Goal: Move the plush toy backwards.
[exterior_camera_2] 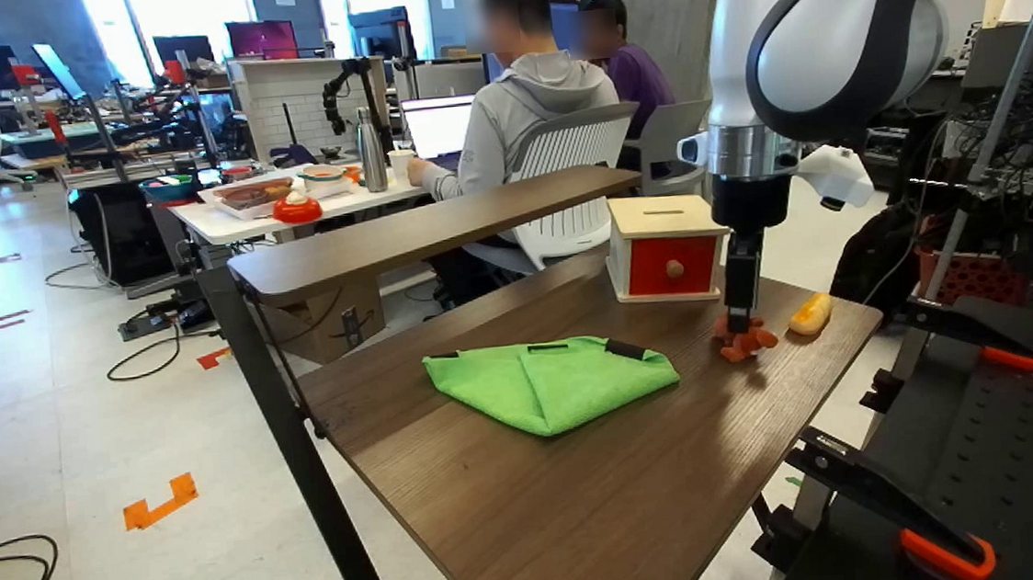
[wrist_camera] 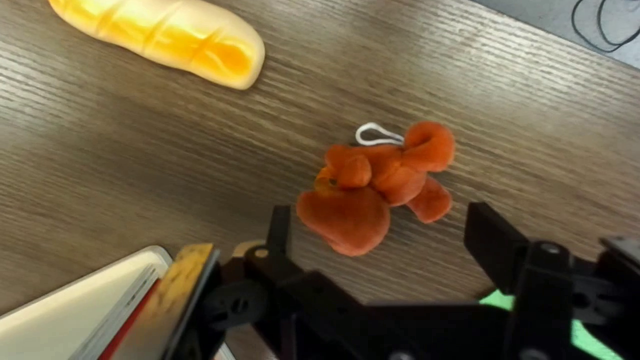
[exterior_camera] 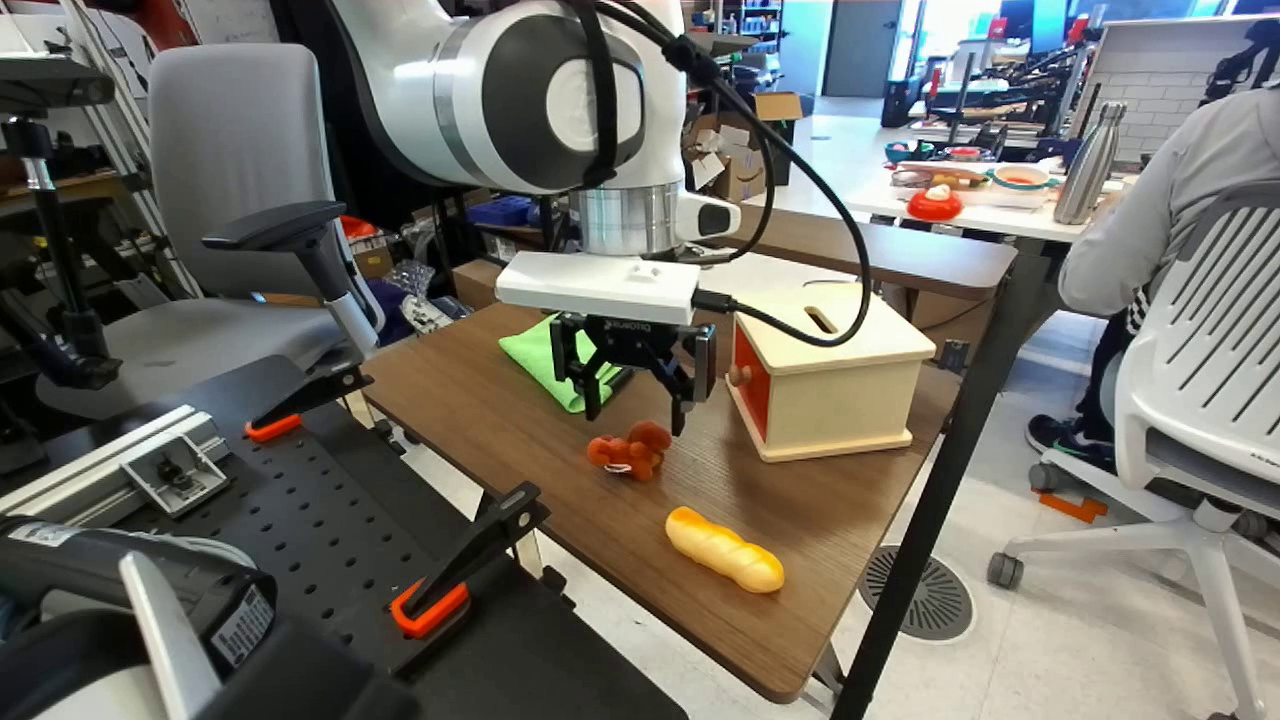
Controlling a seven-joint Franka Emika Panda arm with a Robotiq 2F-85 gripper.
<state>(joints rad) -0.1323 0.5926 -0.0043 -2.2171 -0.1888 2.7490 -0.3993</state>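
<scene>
The plush toy is small and orange-red with a white loop. It lies on the brown table and shows in both exterior views [exterior_camera: 632, 452] [exterior_camera_2: 746, 342] and in the wrist view [wrist_camera: 395, 175]. My gripper [exterior_camera: 637, 420] is open and empty, pointing down just above the toy. In an exterior view the gripper [exterior_camera_2: 740, 323] is seen edge-on, with its fingertips overlapping the toy. In the wrist view the toy lies ahead of and partly between the spread fingers [wrist_camera: 381, 209]. A gap shows on each side, and neither finger visibly touches it.
A yellow bread-shaped toy [exterior_camera: 725, 550] lies near the plush, towards the table's end. A wooden box with a red drawer [exterior_camera: 840, 385] stands close beside the gripper. A folded green cloth [exterior_camera_2: 552, 384] lies on the plush's other side. A raised brown shelf [exterior_camera_2: 438, 232] runs along one table edge.
</scene>
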